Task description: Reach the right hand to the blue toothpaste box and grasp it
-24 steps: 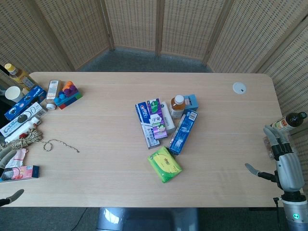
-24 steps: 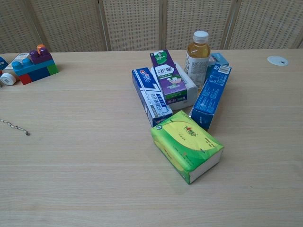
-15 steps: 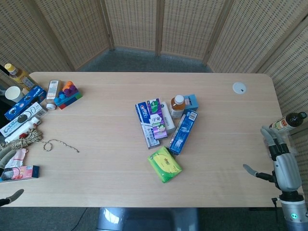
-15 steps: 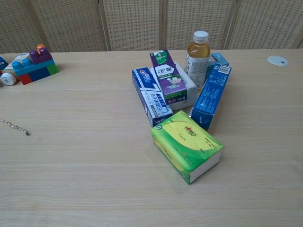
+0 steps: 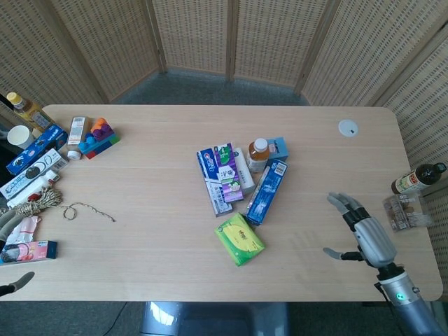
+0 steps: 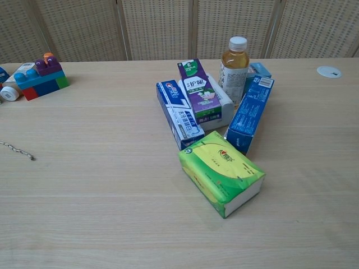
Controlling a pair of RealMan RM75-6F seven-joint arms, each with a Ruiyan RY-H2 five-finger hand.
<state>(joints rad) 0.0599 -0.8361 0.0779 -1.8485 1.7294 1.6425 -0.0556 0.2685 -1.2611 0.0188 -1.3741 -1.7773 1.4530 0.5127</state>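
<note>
Right hand [image 5: 365, 234] spread, apart from long glossy blue toothpaste box [image 5: 267, 191]

A green tissue pack [image 5: 240, 239] lies mid-table toward the near edge, beside a purple box [image 5: 227, 166] and a juice bottle [image 5: 257, 155]. Toy blocks [image 5: 99, 136] sit near the far left corner, a twine bundle [image 5: 36, 201] at the left edge, a white disc [image 5: 348, 127] near the far right corner.
</note>
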